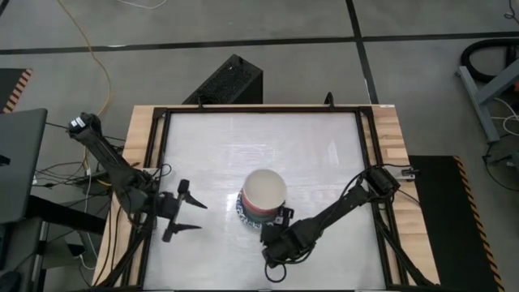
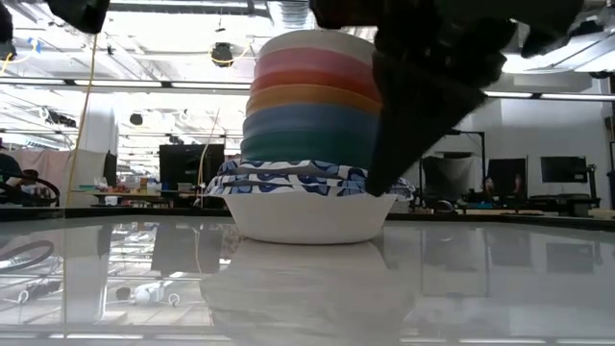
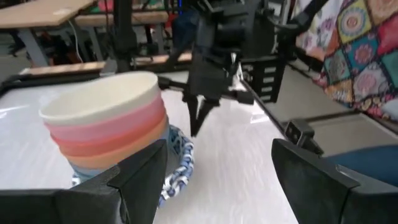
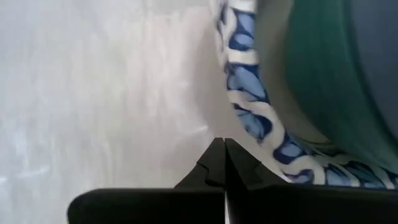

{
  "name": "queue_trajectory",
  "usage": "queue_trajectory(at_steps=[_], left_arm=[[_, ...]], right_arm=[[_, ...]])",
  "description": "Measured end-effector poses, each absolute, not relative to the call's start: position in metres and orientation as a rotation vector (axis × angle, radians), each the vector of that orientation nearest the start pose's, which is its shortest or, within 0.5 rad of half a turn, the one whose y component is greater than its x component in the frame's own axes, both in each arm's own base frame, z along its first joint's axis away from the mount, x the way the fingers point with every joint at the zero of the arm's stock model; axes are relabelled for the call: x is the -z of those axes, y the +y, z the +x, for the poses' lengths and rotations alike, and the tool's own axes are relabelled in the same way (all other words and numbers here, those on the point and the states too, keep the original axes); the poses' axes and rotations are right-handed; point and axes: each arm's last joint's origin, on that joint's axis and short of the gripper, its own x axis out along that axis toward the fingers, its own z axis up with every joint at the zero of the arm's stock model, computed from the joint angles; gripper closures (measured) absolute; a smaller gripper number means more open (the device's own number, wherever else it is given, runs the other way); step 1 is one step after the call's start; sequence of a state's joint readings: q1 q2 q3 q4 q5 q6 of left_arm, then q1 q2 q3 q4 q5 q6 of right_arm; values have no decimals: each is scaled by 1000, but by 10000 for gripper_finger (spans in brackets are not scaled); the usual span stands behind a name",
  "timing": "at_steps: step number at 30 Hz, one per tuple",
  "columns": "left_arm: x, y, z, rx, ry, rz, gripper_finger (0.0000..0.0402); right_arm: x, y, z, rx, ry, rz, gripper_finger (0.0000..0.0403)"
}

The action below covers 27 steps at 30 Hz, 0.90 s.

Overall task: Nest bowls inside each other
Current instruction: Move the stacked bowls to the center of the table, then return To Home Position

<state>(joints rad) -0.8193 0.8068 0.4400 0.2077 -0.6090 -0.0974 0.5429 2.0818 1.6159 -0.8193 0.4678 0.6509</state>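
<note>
Bowls [image 1: 263, 197] stand nested in one tall stack mid-surface, which the clenched, empty right tool [image 1: 283, 219] at its five o'clock could topple; left tool [image 1: 186, 212] gapes empty.

We see two matte-black jointed arms, dark cables trailing; left gripper [image 1: 185, 212] fingers [image 1: 188, 195] slim, pointed; right gripper [image 1: 284, 215] blocky.
</note>
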Motion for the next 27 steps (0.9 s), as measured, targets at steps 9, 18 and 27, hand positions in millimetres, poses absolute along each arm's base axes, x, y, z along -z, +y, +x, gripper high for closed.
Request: queue_trajectory(at_steps=[9,18,27], left_arm=[[-266,-94,111,208,66,-41,123],[-280,-73,90,241,-30,-50,123],[-286,-48,64,313,-118,-71,123]], right_arm=[[-225,205,372,239,1104,-166,394],[-304,203,346,185,947,-213,394],[-396,174,276,102,656,-177,394]])
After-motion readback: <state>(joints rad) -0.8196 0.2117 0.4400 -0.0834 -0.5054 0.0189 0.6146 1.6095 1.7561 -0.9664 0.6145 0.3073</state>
